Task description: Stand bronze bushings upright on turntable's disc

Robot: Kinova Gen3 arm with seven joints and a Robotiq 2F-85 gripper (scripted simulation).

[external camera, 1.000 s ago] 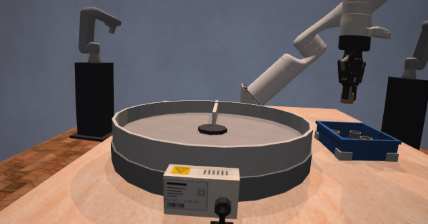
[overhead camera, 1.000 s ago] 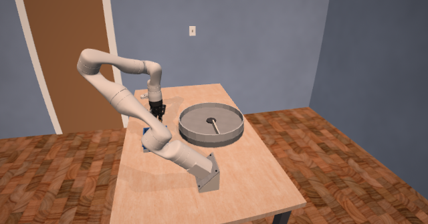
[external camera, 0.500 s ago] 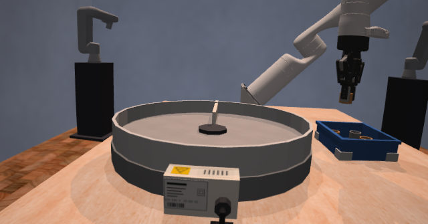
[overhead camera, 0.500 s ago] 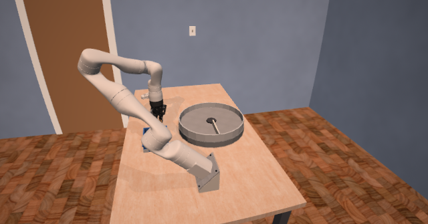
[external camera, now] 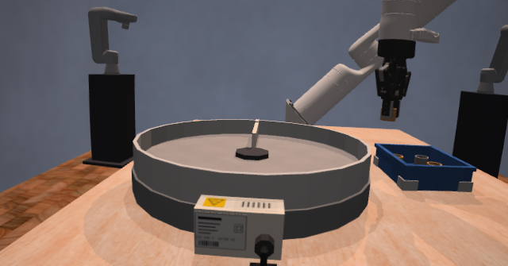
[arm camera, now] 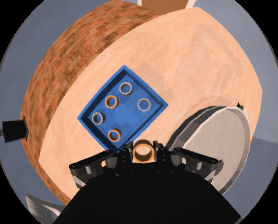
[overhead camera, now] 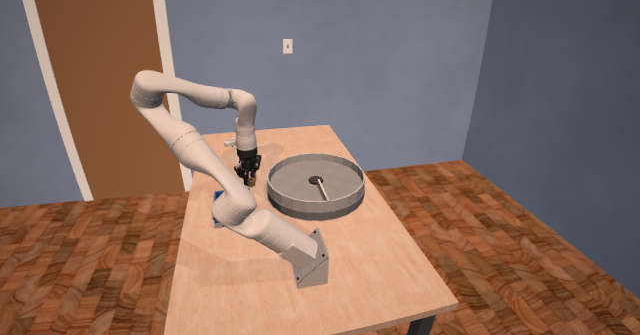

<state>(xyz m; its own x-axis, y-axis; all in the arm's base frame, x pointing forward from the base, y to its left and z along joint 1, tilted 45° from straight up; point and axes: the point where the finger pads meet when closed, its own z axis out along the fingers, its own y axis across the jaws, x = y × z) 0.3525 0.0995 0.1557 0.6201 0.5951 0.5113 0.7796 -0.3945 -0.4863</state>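
Bronze bushing in the grip: raised above the worktop, roughly upright, with its open end showing from the wrist side.
End effector: grasping that one bushing, a finger on either side of it (the wrist view shows this best), and pointing down.
Blue crate: on the worktop, near the turntable but apart from it (the arm hides much of it from the top view).
Other bronze bushings: two, both standing inside the crate, open ends up.
Steel bushings: three, also inside the crate (the exterior view shows just one of them plainly).
Turntable: a round grey body on the worktop, its raised wall running around the disc.
Disc: no bushing on the parts in sight (the near wall cuts off some of it in the exterior view).
Hub: dark and low, at the disc's middle.
Pale bar: reaching from near the hub towards the wall.
Labelled box: at the turntable's outer side, with a yellow warning sticker on top.
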